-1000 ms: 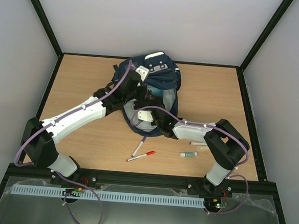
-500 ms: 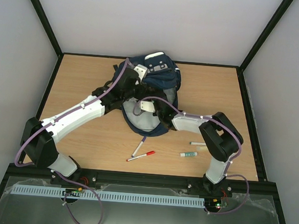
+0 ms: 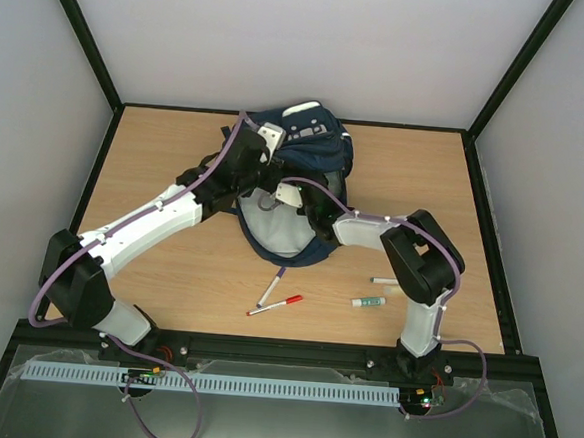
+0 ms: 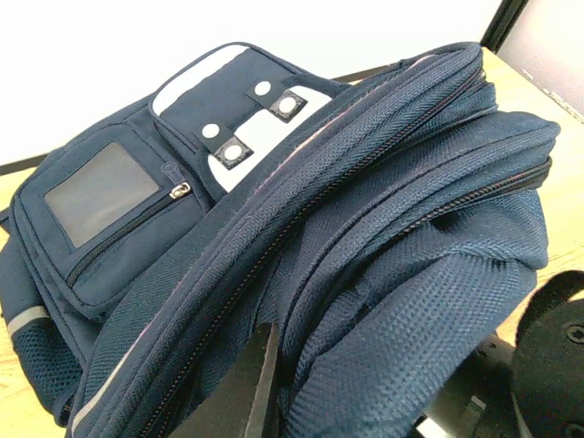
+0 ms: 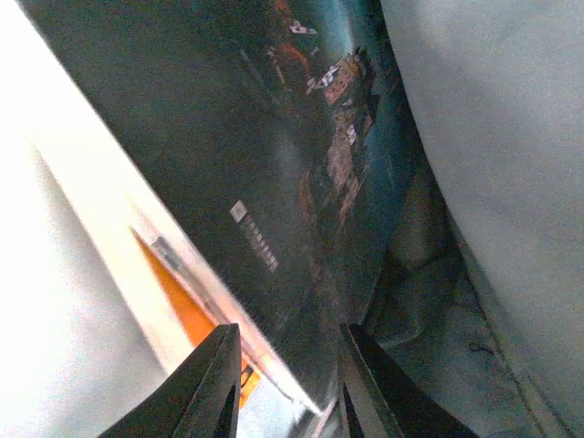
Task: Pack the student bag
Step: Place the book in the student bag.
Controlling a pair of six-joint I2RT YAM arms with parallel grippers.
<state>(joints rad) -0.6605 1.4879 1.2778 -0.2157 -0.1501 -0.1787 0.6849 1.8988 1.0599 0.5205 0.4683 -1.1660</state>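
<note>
Table [image 3: 176,151] holds student bag [image 3: 321,156], hiding right pincer [image 5: 287,333] clamping book [image 5: 274,137]; left pincer [image 4: 278,365] pinches fabric.

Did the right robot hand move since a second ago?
Yes. The right gripper has gone farther from the red pen, deeper into the student bag, carrying a book.

top view down over whole table [image 3: 155,169], both wrist views close against shared student bag [image 4: 383,301]

1. I see a wooden table [image 3: 155,169].
2. The student bag [image 3: 321,156] lies far centre.
3. Nearer: purple pen [image 3: 271,287] beside red marker [image 3: 276,305]; to their right, green-labelled tube [image 3: 367,302] and white pen [image 3: 386,281].
</note>
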